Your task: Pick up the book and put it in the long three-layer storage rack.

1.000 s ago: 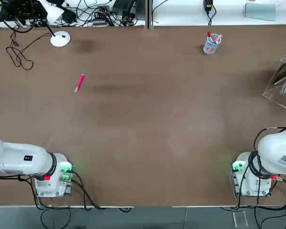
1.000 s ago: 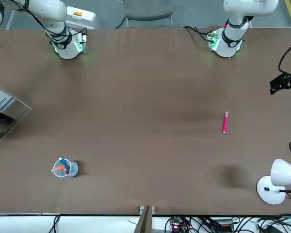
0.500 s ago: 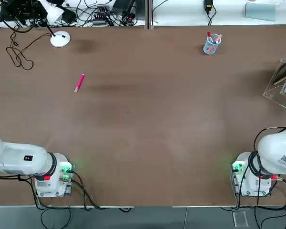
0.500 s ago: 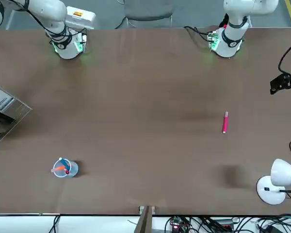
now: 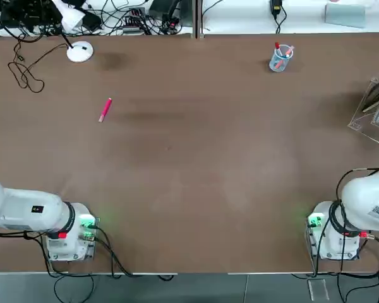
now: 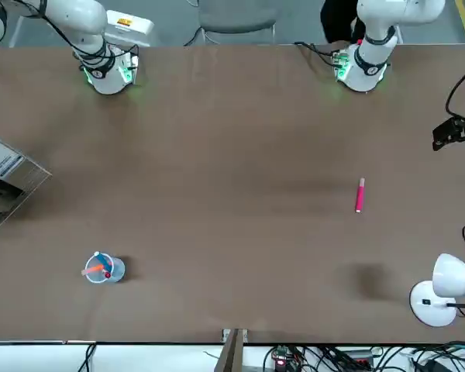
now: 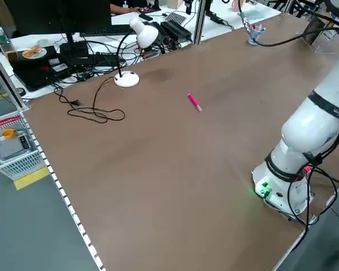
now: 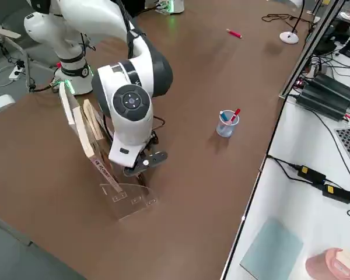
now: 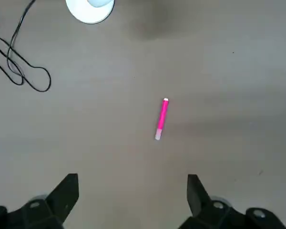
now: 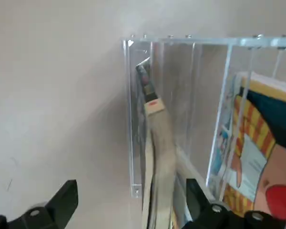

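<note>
Task looks basically done: the book [image 10: 157,143] already stands edge-up in the rack [image 8: 114,175], in the front slot nearest the right gripper [image 10: 128,202]. That gripper hangs just over the rack with fingers spread wide and nothing between them, so the release reads as made. What's left, as I judge it, is only pulling the right arm clear without knocking the rack.

In the top view the rack [image 5: 374,107] sits at about 3 o'clock on the table [image 5: 189,164], right at the edge. Besides the book it holds another book or magazine with a bright cartoon cover [image 10: 248,148] in a slot further in. How many slots are filled overall I can't tell.

The cup [image 5: 280,58] at about 1 o'clock holds pens, one red. A pink marker [image 5: 105,109] lies loose at about 10 o'clock, well apart from everything. A desk lamp [image 5: 79,52] stands at 11 o'clock.

The left gripper [image 9: 132,191] is parked high over the marker, fingers wide, holding nothing.
</note>
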